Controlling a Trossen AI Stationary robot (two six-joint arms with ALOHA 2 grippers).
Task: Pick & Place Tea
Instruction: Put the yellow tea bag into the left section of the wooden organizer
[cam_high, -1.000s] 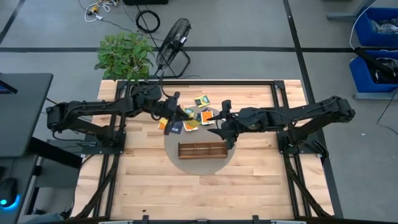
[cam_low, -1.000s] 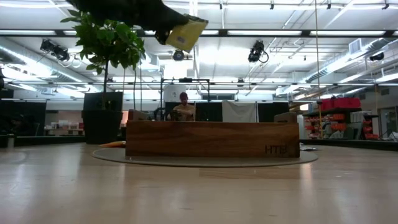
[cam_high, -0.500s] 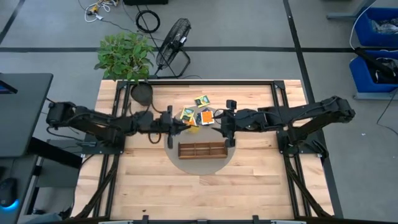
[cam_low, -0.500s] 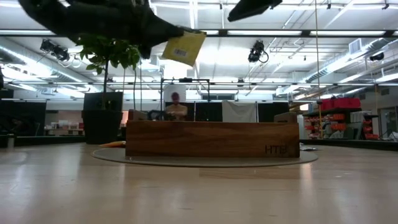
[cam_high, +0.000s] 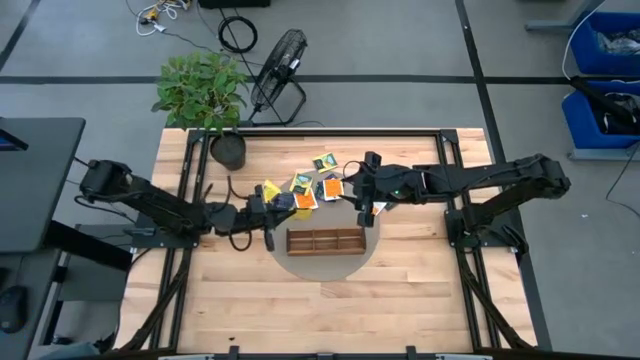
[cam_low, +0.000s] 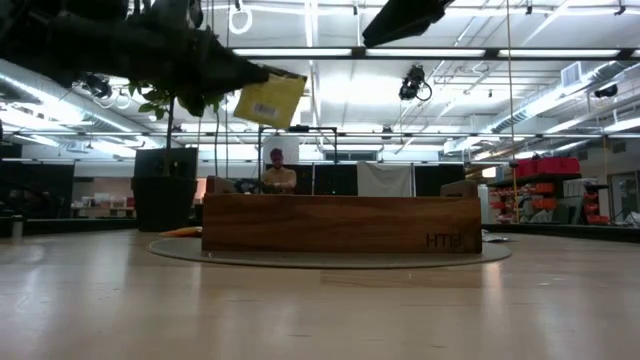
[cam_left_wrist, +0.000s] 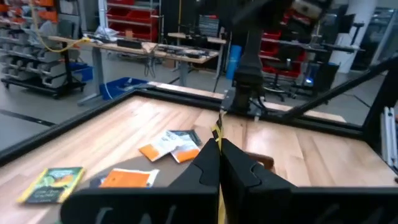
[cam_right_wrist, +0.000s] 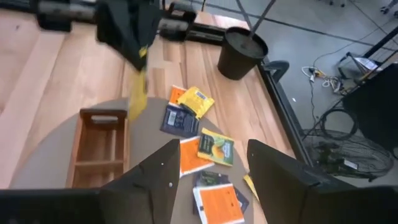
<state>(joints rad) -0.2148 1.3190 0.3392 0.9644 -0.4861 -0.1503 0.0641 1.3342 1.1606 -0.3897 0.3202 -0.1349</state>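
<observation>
Up above the table, the left gripper (cam_high: 277, 203) is clamped on a yellow tea packet (cam_low: 266, 98), hanging just beside the left end of the wooden tray (cam_high: 325, 241). Across from it, the right gripper (cam_high: 358, 188) hovers partly open over the scattered packets (cam_right_wrist: 205, 152), holding nothing.

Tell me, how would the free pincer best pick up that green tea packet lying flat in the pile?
Probably straight from above, pinching the green packet across two opposite edges. It lies flat on the round mat, and its side away from the orange packet looks clear. The open right pincer hovers above the pile.
</observation>
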